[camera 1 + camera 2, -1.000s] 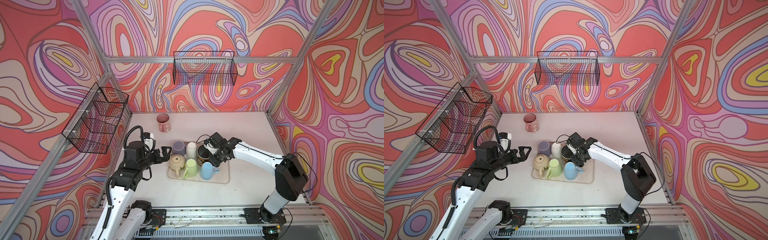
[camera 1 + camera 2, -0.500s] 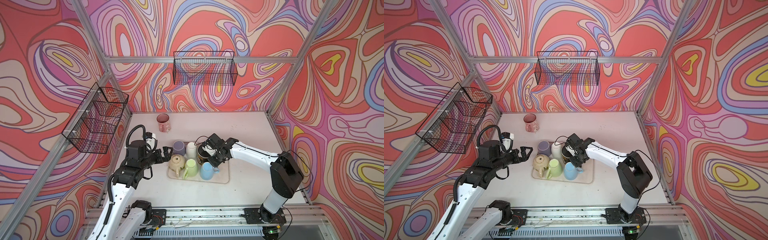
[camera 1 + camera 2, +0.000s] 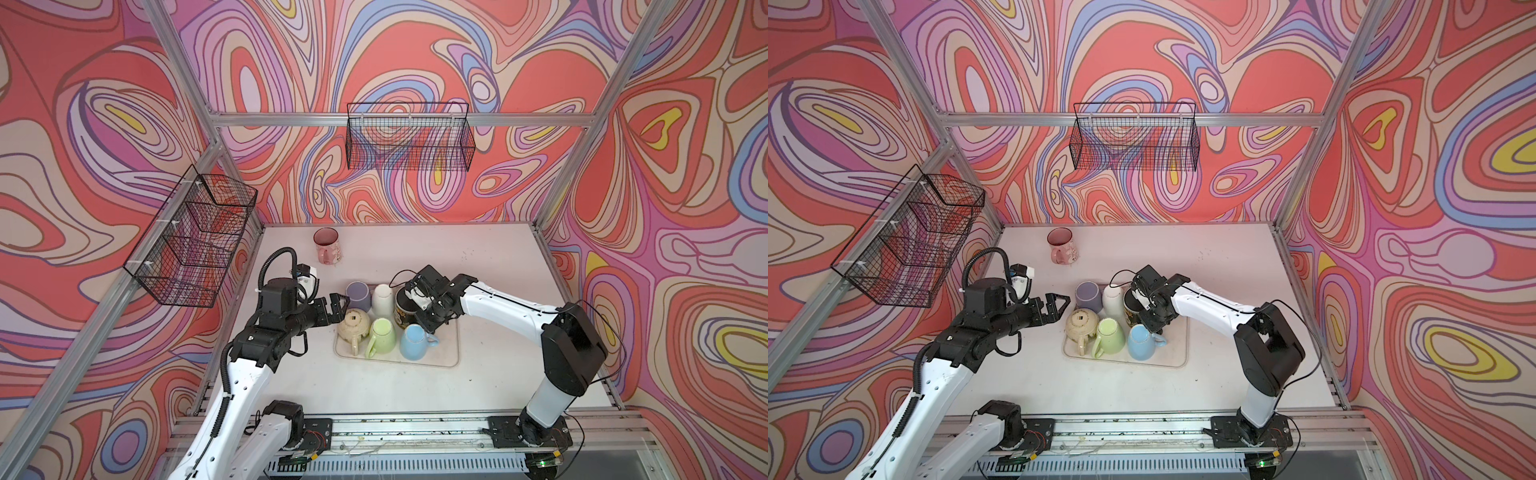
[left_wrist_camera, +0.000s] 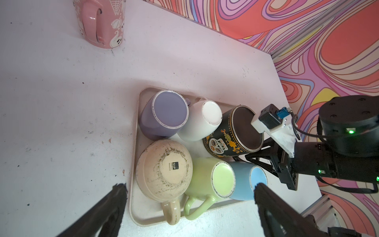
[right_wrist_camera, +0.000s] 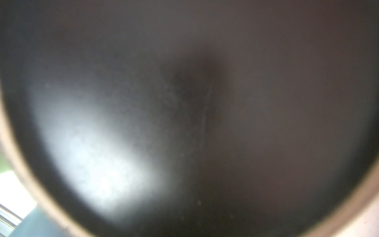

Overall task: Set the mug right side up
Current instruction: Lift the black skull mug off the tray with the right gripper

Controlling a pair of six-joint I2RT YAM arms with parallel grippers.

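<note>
My right jaws are nearly closed, low against the side of the black mug (image 4: 225, 141) on the side facing the counter's (image 3: 478, 270) right edge, just above the blue mug (image 4: 252, 180). Their tips are hidden between those two mugs, so I cannot tell whether the black mug's handle is pinched between them. My right wrist view is filled by a blurred dark round surface with a pale rim.

The black mug, painted with a skull and flowers, stands bottom-up on the tray (image 3: 449, 353) around the middle of the counter. It is in the tray's back row, at the end nearest the right edge, touching the white mug (image 4: 205, 121). The purple mug (image 4: 164, 112) is beyond that. In the front row stand the cream mug (image 4: 164, 170), the green mug (image 4: 215, 180) and the blue mug, all bottom-up too.

My left jaws are spread wide and hold nothing. They hover just off the tray's left side, near the purple and cream mugs. A pink mug (image 3: 327, 246) stands upright near the counter's back-left corner, well apart from the tray.
</note>
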